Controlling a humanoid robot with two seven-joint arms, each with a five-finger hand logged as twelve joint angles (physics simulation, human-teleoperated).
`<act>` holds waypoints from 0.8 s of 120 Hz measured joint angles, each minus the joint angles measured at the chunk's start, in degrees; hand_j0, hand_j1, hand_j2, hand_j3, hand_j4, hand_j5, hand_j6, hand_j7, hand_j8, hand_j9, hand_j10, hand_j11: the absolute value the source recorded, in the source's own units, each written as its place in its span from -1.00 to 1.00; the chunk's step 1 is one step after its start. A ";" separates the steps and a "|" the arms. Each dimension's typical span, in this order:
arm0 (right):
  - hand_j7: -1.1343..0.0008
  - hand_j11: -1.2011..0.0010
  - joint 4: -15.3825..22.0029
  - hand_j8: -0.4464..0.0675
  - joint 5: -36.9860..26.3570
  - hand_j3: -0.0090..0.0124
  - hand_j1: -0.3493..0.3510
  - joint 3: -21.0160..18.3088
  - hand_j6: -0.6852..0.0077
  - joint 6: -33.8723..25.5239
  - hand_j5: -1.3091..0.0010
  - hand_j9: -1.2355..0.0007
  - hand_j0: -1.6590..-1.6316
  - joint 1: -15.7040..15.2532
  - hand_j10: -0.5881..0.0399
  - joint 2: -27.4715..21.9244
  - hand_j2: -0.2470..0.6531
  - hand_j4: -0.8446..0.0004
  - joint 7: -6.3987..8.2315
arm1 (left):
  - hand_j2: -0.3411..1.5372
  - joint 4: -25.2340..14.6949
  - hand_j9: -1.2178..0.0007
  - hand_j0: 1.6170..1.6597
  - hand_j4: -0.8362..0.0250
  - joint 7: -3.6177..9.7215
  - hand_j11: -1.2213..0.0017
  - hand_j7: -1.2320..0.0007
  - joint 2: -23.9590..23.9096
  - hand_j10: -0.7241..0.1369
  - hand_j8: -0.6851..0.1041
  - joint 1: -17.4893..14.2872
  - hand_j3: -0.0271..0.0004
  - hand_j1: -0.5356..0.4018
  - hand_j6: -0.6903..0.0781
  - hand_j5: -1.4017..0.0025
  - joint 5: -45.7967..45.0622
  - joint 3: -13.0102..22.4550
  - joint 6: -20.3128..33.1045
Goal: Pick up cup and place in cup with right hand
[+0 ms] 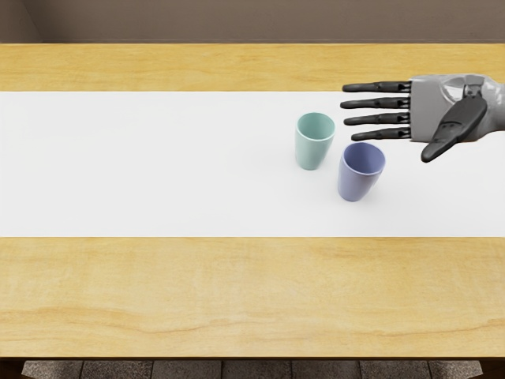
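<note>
The right hand (438,106) — fingers (377,103) spread — is near the blue cup (355,181), upright beside the green cup (311,151).

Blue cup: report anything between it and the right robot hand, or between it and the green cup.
Nothing visible stands between the open right robot hand and the blue cup, and only white surface shows between that cup and the green cup.
</note>
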 joint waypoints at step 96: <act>0.93 0.93 -23.63 0.62 -28.18 -0.16 -0.89 -14.23 0.89 -8.78 0.94 0.93 -0.93 22.52 0.77 32.64 -0.47 0.93 0.00 | -0.64 0.00 1.00 0.92 0.94 0.00 1.00 1.00 0.00 0.68 0.74 0.18 0.97 0.89 0.80 1.00 0.00 0.01 0.00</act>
